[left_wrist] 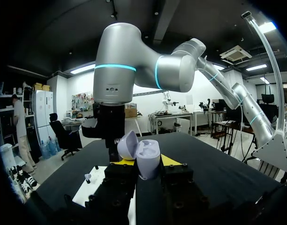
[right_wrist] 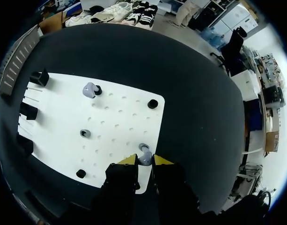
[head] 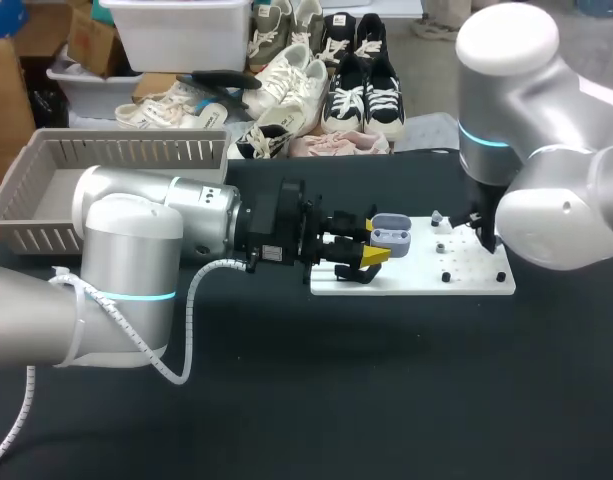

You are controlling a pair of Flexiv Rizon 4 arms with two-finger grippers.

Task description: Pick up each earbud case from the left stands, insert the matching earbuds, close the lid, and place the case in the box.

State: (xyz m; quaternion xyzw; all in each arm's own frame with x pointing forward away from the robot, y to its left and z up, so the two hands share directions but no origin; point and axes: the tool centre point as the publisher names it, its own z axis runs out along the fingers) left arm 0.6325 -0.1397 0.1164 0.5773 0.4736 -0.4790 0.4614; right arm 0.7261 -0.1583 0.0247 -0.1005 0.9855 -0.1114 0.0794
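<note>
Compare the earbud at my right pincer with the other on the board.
The near earbud sits at the right pincer, by the board edge; the far earbud stands alone across the board. The far earbud has a black peg beside it; the near earbud none. Both look lavender-grey.

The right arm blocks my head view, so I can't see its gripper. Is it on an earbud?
Observer: Yes; in the right wrist view the right gripper clamps an earbud between its tips, on the white board.
Operator: Is the left grip secure?
Observer: Left wrist view: the left gripper pinches the open earbud case from both sides.
Operator: Any other earbud?
Observer: A second earbud sits on a black peg farther along the white board.
</note>
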